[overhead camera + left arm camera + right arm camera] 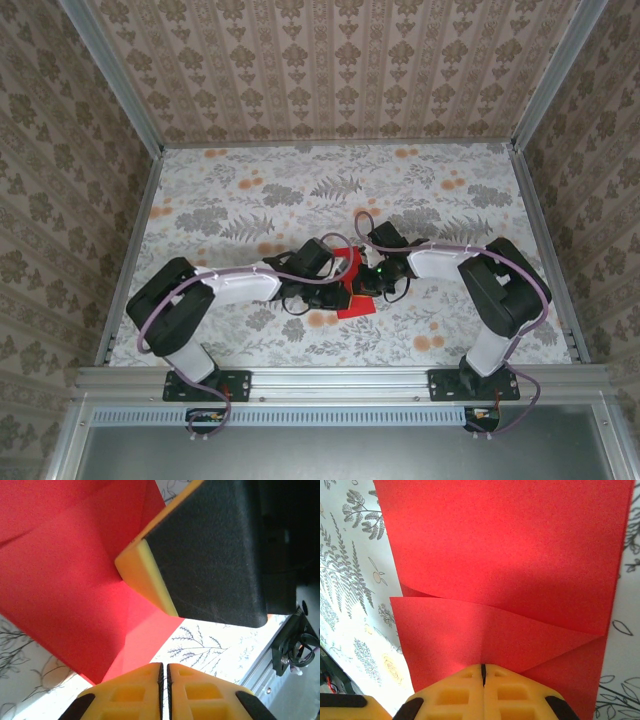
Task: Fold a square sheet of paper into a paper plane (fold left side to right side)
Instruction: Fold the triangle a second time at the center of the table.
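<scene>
The square sheet of paper [354, 304] is bright red, partly folded, and lies on the floral cloth between the two arms. In the right wrist view the paper [510, 545] shows a flap lying across its near half, with a slanted edge. My right gripper [483, 666] is shut and its tips sit on that flap. In the left wrist view the paper [65, 570] lies to the upper left, with a right-gripper finger [145, 575] resting on it. My left gripper [164, 666] hovers just off the paper's corner. Only a thin slit separates its jaws, with nothing in it.
The floral tablecloth [250, 200] covers the whole table. Patterned walls close in the left, right and far sides. A metal rail [340, 380] runs along the near edge, carrying both arm bases. Both grippers [335, 290] [365, 282] crowd together at the paper.
</scene>
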{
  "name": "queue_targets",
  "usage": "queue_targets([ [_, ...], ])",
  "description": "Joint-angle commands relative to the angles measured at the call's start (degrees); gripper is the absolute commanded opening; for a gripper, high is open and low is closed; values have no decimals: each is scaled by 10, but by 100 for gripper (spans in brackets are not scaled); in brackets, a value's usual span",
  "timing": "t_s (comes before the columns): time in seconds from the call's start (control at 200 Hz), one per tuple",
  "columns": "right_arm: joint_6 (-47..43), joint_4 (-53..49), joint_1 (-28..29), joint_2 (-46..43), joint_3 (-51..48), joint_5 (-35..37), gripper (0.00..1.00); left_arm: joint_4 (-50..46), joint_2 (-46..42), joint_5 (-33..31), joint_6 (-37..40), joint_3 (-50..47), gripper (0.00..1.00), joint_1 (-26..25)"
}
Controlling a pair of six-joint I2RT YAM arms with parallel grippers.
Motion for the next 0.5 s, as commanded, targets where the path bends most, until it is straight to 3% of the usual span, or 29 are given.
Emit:
queue_targets([
  [0.0, -13, -49, 2, 24, -2, 43, 5, 13, 20, 27, -8, -10, 13, 1],
  [0.5, -19, -64, 2, 30, 6, 48, 5, 24, 37, 17, -15, -35, 13, -2],
])
